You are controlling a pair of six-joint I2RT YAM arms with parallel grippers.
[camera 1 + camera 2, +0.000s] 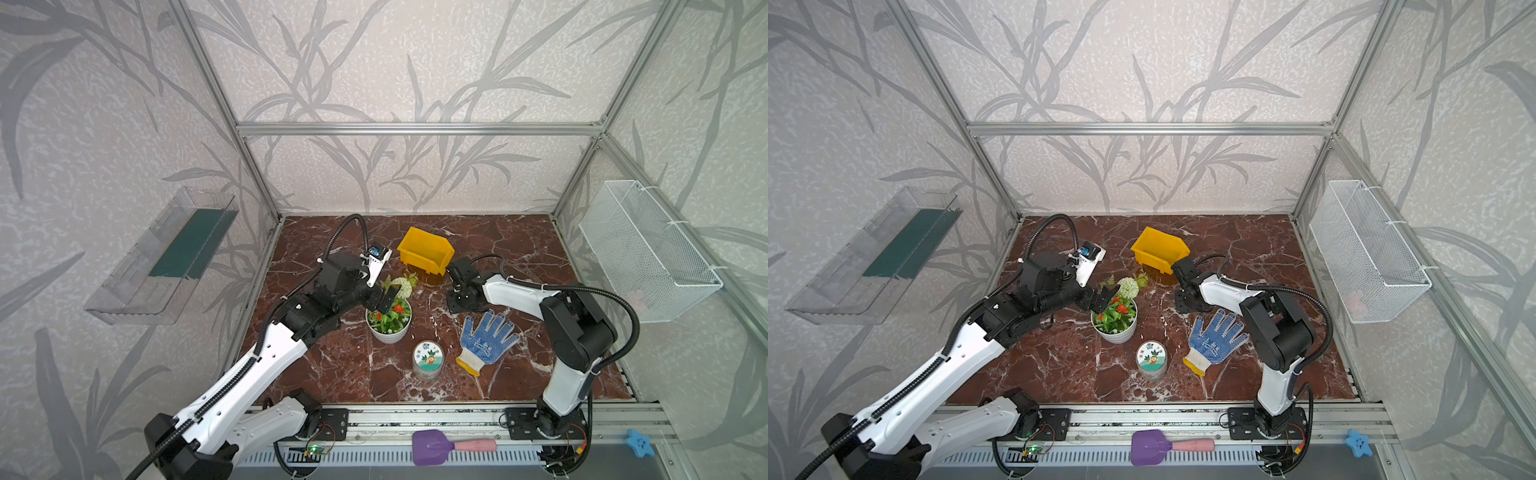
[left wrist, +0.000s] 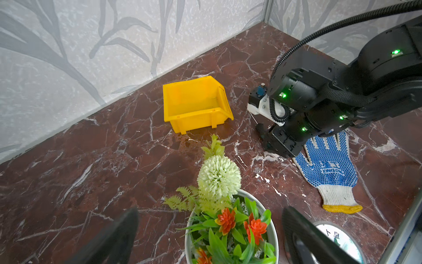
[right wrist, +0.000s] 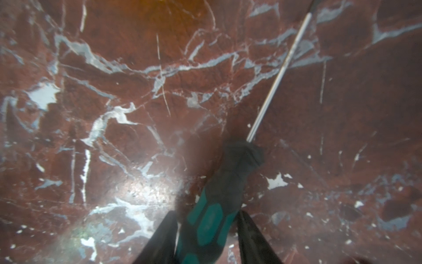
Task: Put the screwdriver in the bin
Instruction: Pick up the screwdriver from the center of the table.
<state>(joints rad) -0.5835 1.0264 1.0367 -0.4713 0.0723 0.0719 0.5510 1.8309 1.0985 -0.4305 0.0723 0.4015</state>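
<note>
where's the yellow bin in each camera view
top view: yellow bin at the table's back centre.
top view: yellow bin at the back centre too.
left wrist: yellow bin near the wall.
right wrist: not in it.
shared landmark: blue dotted glove, in all but the right wrist view.

The bin (image 1: 424,249) was bright yellow; screwdriver (image 3: 214,205) had a teal-and-black handle, silver shaft; work glove (image 1: 487,341) was white with blue dots, yellow cuff; tabletop (image 1: 519,249) was dark red marble, white veins; spatula (image 1: 432,446) purple, pink handle.
</note>
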